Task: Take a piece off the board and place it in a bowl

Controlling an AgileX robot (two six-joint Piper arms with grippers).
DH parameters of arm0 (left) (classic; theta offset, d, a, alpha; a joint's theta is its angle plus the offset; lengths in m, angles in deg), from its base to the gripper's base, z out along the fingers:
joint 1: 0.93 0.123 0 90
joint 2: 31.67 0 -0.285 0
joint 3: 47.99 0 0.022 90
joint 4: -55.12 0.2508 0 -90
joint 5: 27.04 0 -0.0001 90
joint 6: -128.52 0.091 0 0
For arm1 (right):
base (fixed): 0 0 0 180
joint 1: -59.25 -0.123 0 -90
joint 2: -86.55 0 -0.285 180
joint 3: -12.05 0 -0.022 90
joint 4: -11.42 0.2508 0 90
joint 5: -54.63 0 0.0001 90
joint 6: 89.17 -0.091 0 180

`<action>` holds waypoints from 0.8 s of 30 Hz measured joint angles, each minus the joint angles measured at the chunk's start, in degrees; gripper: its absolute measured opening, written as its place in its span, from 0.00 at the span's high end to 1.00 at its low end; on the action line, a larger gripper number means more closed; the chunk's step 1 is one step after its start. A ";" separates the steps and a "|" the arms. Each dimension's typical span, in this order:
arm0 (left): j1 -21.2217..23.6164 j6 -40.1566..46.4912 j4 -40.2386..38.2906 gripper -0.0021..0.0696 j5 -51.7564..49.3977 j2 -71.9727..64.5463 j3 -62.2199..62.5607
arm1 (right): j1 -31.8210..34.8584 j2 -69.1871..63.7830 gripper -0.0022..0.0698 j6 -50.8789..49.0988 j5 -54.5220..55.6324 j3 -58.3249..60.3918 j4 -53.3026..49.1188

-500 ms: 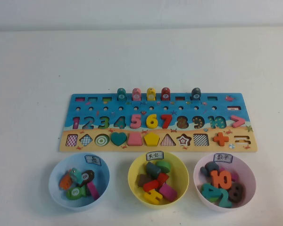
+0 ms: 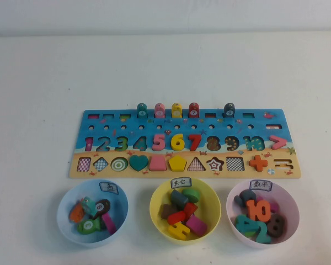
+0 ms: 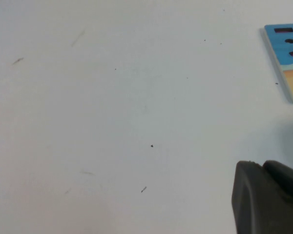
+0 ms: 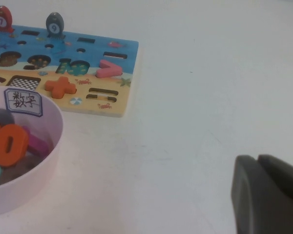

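dark piece [image 2: 229, 110] upright (board [image 2: 94, 168] rear), blue bowl [image 2: 66, 221] near

The light is bright and soft and seems to come from above. The white table [image 2: 38, 83] looks a bit grey-green. Each bowl has only a faint shadow: the blue bowl [image 2: 66, 226], the yellow bowl [image 2: 157, 218] and the pink bowl [image 2: 289, 221]. The high view is a little fuzzy, so the numbers on the board [image 2: 276, 118] look soft. The left gripper [image 3: 266, 200] and right gripper [image 4: 266, 195] are dark and blurry, being close to the wrist cameras
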 joint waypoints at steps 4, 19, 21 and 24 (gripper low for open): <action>0.00 0.00 0.00 0.98 0.00 0.00 0.00 | 0.00 0.00 0.99 0.00 0.00 0.00 5.32; 0.00 0.00 0.12 0.98 0.00 0.00 0.00 | 0.00 0.00 0.99 0.00 4.26 0.00 57.44; 0.00 0.00 0.12 0.98 0.00 0.00 0.00 | 0.00 0.00 0.99 0.00 4.50 0.00 57.75; 0.00 0.00 0.12 0.98 0.00 0.00 0.00 | 0.00 0.00 0.99 0.00 5.09 0.00 57.89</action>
